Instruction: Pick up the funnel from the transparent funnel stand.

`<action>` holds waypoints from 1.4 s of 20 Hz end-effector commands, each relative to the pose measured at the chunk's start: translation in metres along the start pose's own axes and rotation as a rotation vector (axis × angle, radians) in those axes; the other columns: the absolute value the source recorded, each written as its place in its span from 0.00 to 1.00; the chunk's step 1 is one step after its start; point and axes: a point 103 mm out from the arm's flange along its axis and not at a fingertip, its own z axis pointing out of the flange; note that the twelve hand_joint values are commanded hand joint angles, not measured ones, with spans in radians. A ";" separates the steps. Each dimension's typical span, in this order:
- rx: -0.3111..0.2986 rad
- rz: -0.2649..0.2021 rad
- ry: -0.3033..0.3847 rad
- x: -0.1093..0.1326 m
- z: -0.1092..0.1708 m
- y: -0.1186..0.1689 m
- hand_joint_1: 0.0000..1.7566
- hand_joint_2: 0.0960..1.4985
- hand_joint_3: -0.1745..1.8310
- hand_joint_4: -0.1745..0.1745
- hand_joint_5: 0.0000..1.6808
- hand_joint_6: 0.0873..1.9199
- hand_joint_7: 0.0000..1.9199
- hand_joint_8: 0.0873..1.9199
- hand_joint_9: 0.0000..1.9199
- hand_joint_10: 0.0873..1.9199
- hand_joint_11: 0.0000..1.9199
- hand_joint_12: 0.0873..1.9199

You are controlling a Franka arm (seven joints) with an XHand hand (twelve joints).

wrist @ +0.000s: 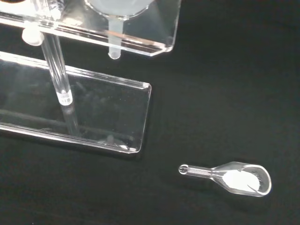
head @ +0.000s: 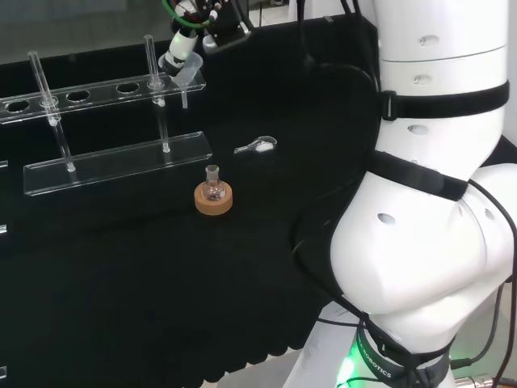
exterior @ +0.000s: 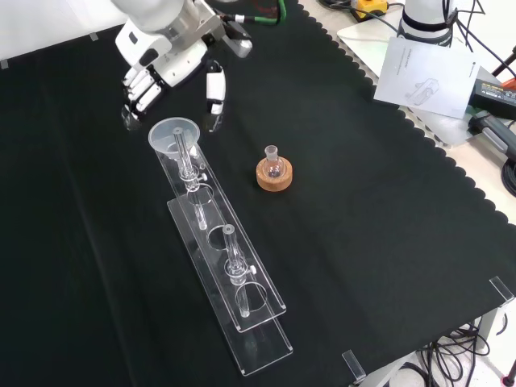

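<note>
A clear funnel sits in the end hole of the transparent stand, its stem hanging through the upper shelf. In the head view the funnel is at the shelf's right end. The hand hovers just beyond the funnel in the front view, open, with its fingers on one side and the thumb on the other, apart from the funnel's rim. In the head view the hand is right above the funnel. It holds nothing.
A small round flask on a cork ring stands to the right of the stand in the front view. A clear scoop with white powder lies on the cloth near the stand's end. The arm's white links take up the head view's right.
</note>
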 end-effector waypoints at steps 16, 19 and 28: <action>0.073 -0.023 0.001 0.011 0.017 0.024 0.35 0.45 0.18 0.41 0.04 0.00 0.00 0.28 0.10 0.42 0.12 0.77; 0.069 -0.028 0.009 0.015 0.019 0.026 0.35 0.44 0.19 0.41 0.05 0.00 0.00 0.30 0.11 0.42 0.12 0.77; 0.046 -0.033 0.006 0.001 0.022 0.024 0.35 0.44 0.20 0.40 0.07 0.00 0.02 0.33 0.17 0.38 0.14 0.76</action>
